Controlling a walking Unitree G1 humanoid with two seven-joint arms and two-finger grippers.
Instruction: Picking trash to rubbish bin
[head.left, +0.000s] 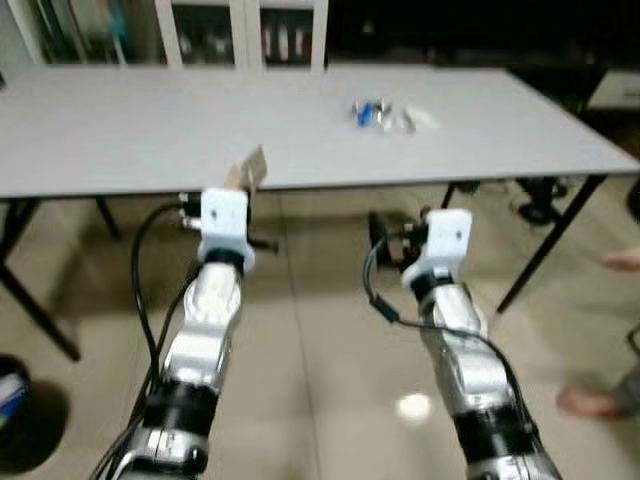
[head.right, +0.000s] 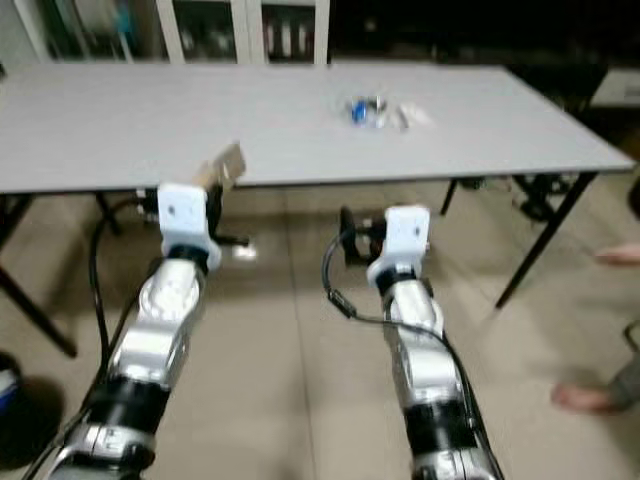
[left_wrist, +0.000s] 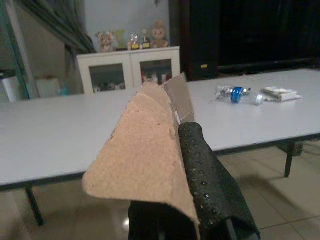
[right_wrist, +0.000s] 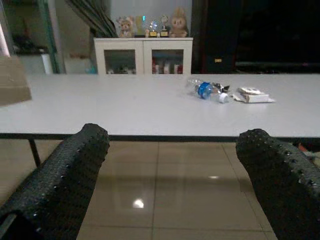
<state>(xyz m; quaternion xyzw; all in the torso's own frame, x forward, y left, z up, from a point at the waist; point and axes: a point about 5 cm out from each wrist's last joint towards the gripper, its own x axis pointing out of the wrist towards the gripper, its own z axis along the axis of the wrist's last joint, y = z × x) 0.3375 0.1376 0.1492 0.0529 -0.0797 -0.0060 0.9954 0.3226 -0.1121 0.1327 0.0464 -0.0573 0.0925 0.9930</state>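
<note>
Broadly, a long grey table (head.left: 150, 130) spans the scene ahead of both arms, its near edge just beyond the two tools. Behind the table, far from either tool, stands a white cabinet (right_wrist: 143, 55) with glass doors and small figurines on top. Tiled floor (head.left: 310, 340) lies beneath both arms and under the table.

Left arm: the left tool (left_wrist: 170, 200) is raised at the table's near edge, its fingers (left_wrist: 210, 180) closed on a piece of brown cardboard (left_wrist: 145, 145). The torn, roughly triangular piece sticks up and forward from between the fingers, and in the head views it overlaps the table's edge (head.left: 248, 168).

Right arm: the right tool (right_wrist: 172, 175) is held level above the table's height, just short of its near edge, beside the left tool; its fingers (right_wrist: 65, 175) are spread wide apart with nothing between them.

Further trash lies on the tabletop well ahead of the right tool and slightly to its right: a crushed clear plastic bottle (right_wrist: 205, 89) with a blue label, and touching or just beside it a flattened white packet (right_wrist: 252, 95).

At floor level, a dark bin (head.left: 15, 400) with a blue item at its rim sits far to the left of the left tool. A person's foot (head.left: 590, 402) appears far to the right of the right tool.
</note>
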